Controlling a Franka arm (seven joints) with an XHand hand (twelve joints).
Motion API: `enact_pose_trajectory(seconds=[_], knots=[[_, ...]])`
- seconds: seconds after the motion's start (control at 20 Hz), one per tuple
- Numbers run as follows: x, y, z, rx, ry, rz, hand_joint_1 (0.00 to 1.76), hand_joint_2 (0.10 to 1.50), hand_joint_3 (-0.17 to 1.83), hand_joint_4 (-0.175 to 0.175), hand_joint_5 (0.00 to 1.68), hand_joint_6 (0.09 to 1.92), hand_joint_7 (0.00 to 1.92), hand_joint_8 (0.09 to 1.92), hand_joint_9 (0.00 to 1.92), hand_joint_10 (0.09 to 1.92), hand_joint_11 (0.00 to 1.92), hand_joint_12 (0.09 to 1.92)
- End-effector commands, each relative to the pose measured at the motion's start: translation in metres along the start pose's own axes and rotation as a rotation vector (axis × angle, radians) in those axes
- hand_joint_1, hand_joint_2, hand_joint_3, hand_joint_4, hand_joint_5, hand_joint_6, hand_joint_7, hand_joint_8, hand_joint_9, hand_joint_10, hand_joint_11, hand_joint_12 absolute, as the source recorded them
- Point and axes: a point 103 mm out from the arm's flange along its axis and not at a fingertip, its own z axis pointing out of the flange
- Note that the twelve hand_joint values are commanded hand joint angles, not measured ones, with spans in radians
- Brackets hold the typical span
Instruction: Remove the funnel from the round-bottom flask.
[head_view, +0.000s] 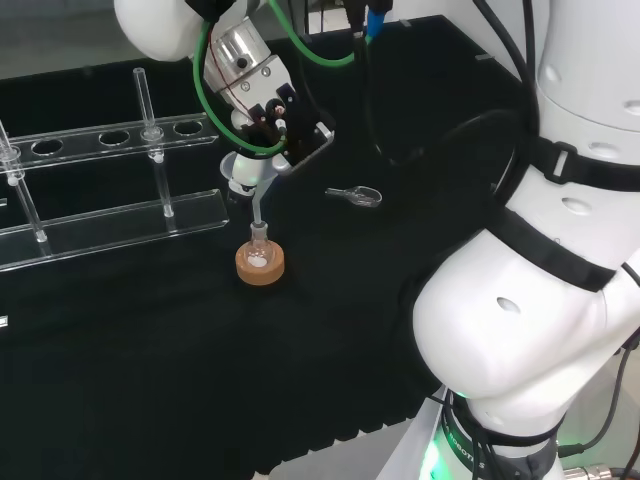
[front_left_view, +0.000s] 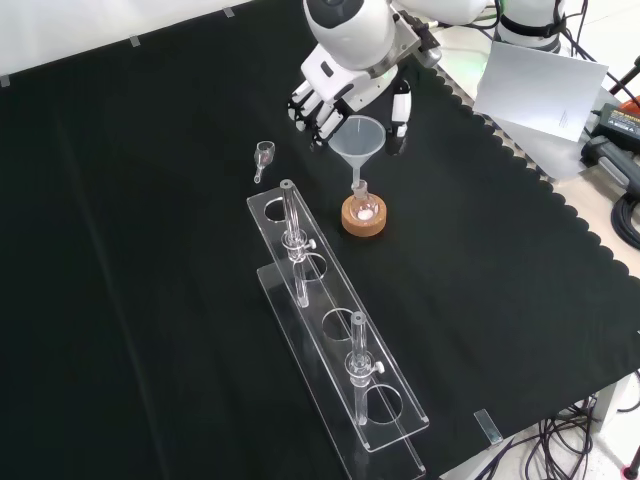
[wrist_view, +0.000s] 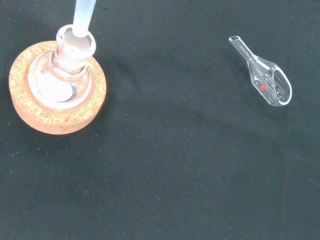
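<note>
The funnel (front_left_view: 361, 140) stands upright, mouth up, its long stem pointing straight down into the neck of the flask (front_left_view: 362, 205), which sits on a cork ring (front_left_view: 363, 222). The hand (front_left_view: 345, 90) is curled around the funnel's cone, fingers on one side, thumb on the other. A small glass scoop (front_left_view: 263, 157) lies near the flask, beside a clear rack (front_left_view: 340, 345). No writing is legible.

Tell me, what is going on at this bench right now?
A white robot arm has its hand at a clear funnel, fingers on one side and thumb on the other. The funnel's stem is in the neck of a small round flask on a cork ring. A small glass scoop lies on the cloth, and a clear tube rack stands alongside.
</note>
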Motion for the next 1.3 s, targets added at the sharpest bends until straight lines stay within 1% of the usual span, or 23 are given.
enact_pose_trajectory(seconds=[0.05,0.35,0.6,0.7,0.85,1.05,1.3], knots=[[-0.004,-0.002,-0.001,-0.008,0.013,-0.005,0.62,0.8,0.02,-0.016,0.61,0.09,0.79,0.53,0.28,0.69,0.0,0.99],[-0.01,-0.005,-0.004,-0.021,0.014,0.001,0.62,0.8,0.02,-0.016,0.61,0.09,0.79,0.53,0.29,0.69,0.0,0.99],[-0.018,-0.009,-0.014,-0.042,0.01,0.009,0.62,0.8,0.02,-0.015,0.62,0.09,0.8,0.53,0.29,0.69,0.0,0.99],[-0.023,-0.01,-0.02,-0.052,0.009,0.021,0.62,0.8,0.02,-0.014,0.62,0.09,0.8,0.53,0.29,0.69,0.0,0.99],[-0.024,-0.012,-0.023,-0.057,0.009,0.025,0.62,0.8,0.02,-0.014,0.62,0.09,0.8,0.53,0.29,0.7,0.0,0.99],[-0.029,-0.014,-0.03,-0.079,0.025,0.037,0.62,0.8,0.02,-0.015,0.63,0.09,0.81,0.53,0.3,0.7,0.0,1.0],[-0.035,-0.015,-0.032,-0.075,0.042,0.057,0.62,0.8,0.02,-0.015,0.63,0.09,0.81,0.53,0.3,0.7,0.0,1.0]])
